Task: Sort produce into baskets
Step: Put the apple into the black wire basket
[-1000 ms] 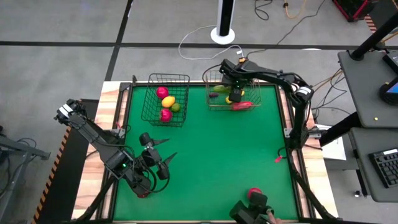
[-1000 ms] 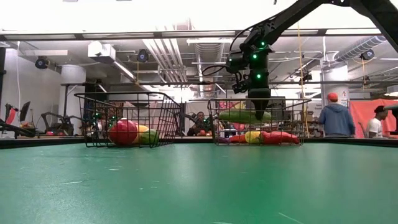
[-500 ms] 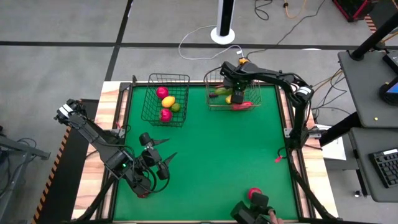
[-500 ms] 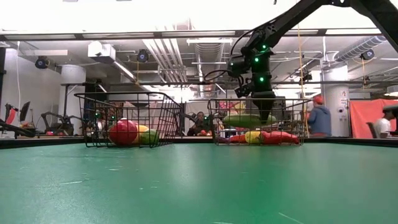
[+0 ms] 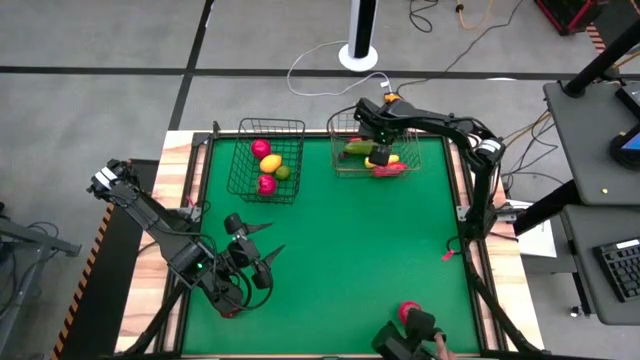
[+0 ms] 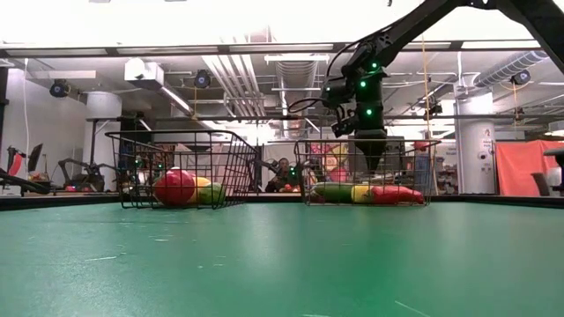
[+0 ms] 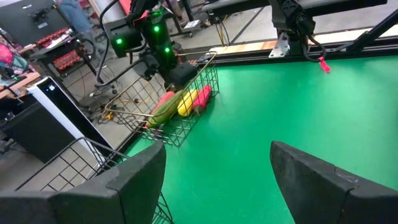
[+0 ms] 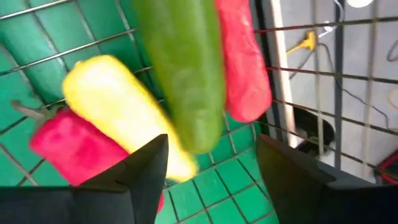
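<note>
My right gripper (image 5: 381,152) hangs open over the silvery wire basket (image 5: 375,176) at the table's far right, fingers pointing down. Below its fingers (image 8: 149,168) a long green cucumber (image 8: 183,68) lies in the basket among a yellow piece (image 8: 118,106), a long red piece (image 8: 245,68) and a pink-red piece (image 8: 62,146); the low view shows the cucumber (image 6: 333,191) on the basket's floor. The black wire basket (image 5: 240,160) at the far left holds red, yellow and green round fruit. My left gripper (image 5: 268,240) waits open above the table's near left.
A red round thing (image 5: 408,312) with a dark object beside it sits at the table's near edge. A small red mark (image 5: 447,255) lies by the right edge. Bare green table (image 5: 360,240) stretches between the baskets and the near edge.
My right gripper has opened above the silvery basket and let go of the green cucumber. The cucumber, held up at the basket's rim height before, has dropped onto the basket's floor among the other pieces.
</note>
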